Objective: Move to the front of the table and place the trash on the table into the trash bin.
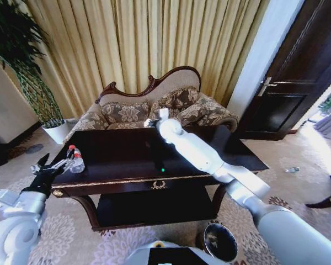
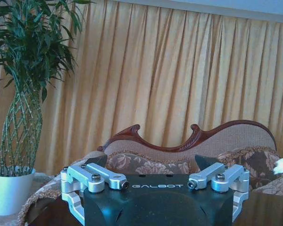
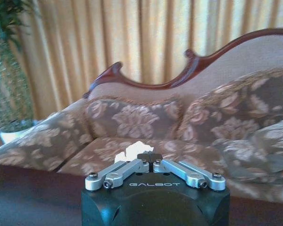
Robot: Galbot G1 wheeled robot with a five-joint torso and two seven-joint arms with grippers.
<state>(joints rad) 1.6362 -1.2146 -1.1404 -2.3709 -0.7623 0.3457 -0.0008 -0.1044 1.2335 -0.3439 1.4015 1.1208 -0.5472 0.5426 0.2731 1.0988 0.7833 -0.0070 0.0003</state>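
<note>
Left claw [image 1: 42, 168] spread wide at the near left corner of the desk [image 1: 127, 157], fingers [image 2: 205, 162] splayed apart in the left wrist view with nothing between them. Just beside that claw, on the desk's left edge, a clear plastic bottle [image 1: 75, 160] with a red cap, standing upright, not gripped. Farther right, right claw [image 1: 153, 118] stretched over the desk's far edge toward the sofa [image 1: 154, 107], pinched closed on a white paper wad [image 3: 131, 150] that pokes out past the touching fingertips. Below and nearer than the right claw, on the carpet at the desk's front right leg, the trash bin [image 1: 220, 242], round and dark with a shiny rim; contents hard to make out from the head view.
</note>
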